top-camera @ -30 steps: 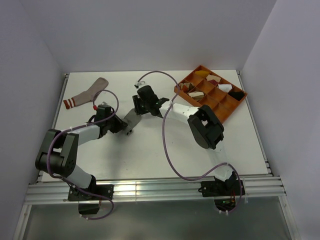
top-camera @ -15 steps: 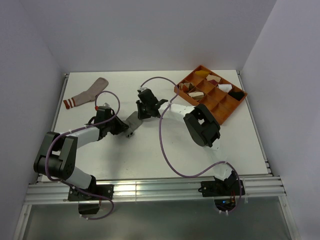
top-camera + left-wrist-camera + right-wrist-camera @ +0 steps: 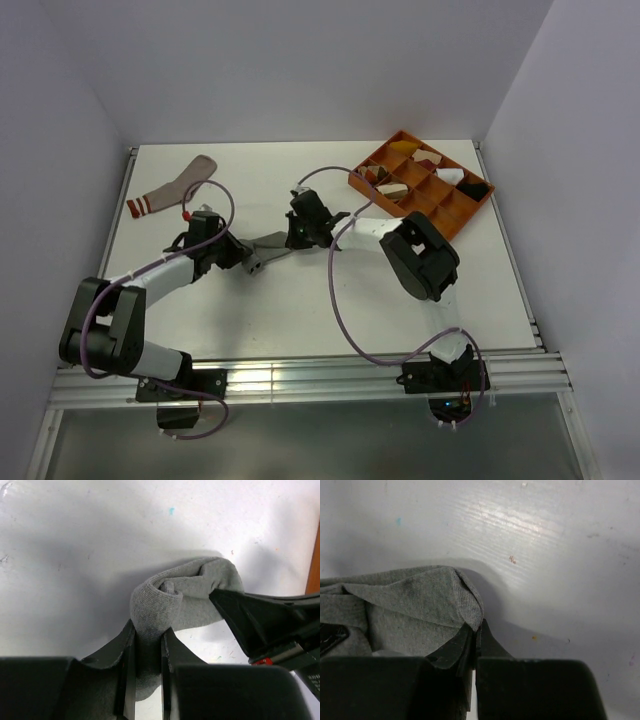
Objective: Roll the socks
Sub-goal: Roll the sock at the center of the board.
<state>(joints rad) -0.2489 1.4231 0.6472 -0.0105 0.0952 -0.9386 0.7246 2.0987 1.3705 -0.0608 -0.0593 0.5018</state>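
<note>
Grey sock (image 3: 185,595), folded over, is clamped by left gripper (image 3: 147,635) and right gripper (image 3: 475,630). Black fingers (image 3: 120,665) hide its end at the frame's bottom edge.

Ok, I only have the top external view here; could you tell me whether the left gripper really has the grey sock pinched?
Observer: Yes, the left wrist view shows the left gripper shut on a fold of the grey sock.
Operator: Thanks, and the right one?
Observer: The right gripper is shut on the sock's edge, by a corner.
Operator: Is it rolled at all?
Observer: Only a loose curl beside the left pinch; no tight roll.
</note>
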